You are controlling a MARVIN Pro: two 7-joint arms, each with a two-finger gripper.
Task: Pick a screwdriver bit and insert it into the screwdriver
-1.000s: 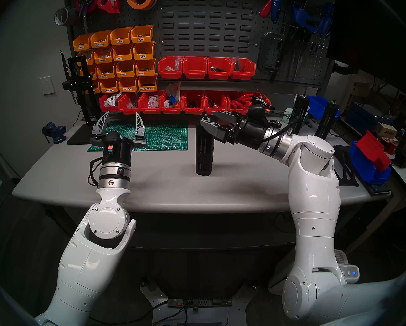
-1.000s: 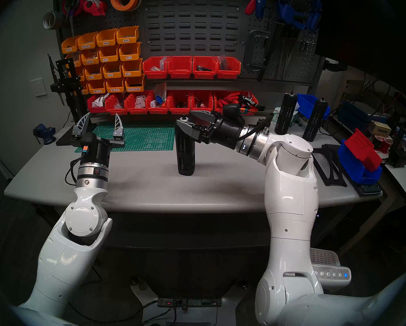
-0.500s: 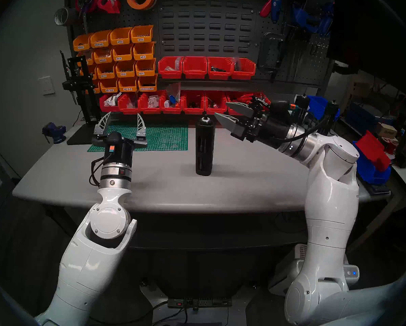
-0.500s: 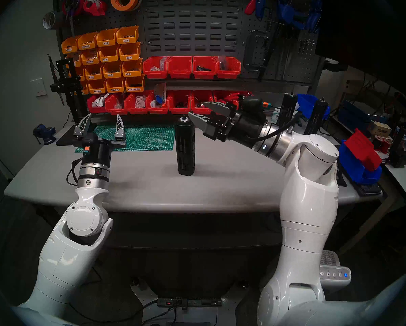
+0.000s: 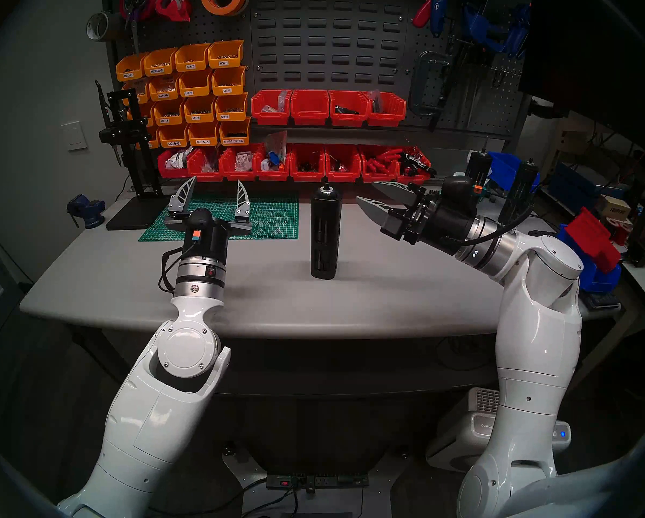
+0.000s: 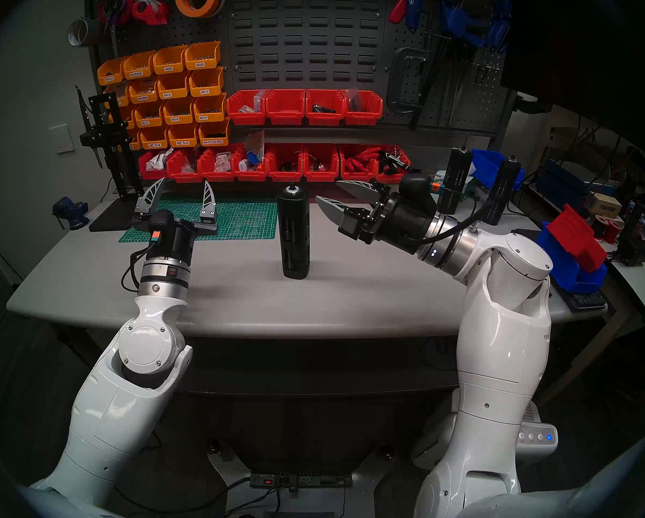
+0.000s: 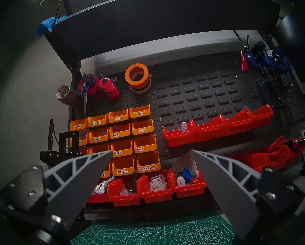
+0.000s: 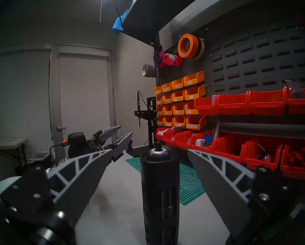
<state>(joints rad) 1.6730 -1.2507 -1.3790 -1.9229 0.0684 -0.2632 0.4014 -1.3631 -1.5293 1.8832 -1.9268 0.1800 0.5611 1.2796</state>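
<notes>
Now: both hands wide open, screwdriver alone on the tabletop

Upright on the grey tabletop stands the screwdriver, a tall black cylinder with long side slots and a small silver-ringed socket on top. Nothing touches it. In the right wrist view a short dark stub rises from that socket, and thin dark rods show through the side slots lower down; whether any of these is the screwdriver bit cannot be told.

To the right of the screwdriver, the right hand hovers above the tabletop at about the height of the screwdriver's top, its fingers pointing toward the screwdriver with a clear gap between them and it. Its two grey fingers are spread wide and hold nothing. In the right wrist view the screwdriver stands centred ahead between the spread fingers, beyond their tips.

To the left of the screwdriver and well apart from it, the left hand is raised over the near edge of the green cutting mat, fingers tilted upward toward the back wall. Its fingers too are spread wide and empty. The left wrist view looks between them at orange bins and red bins on the wall behind the screwdriver.

Two more black cylinders stand at the far right of the tabletop, behind the right hand.
</notes>
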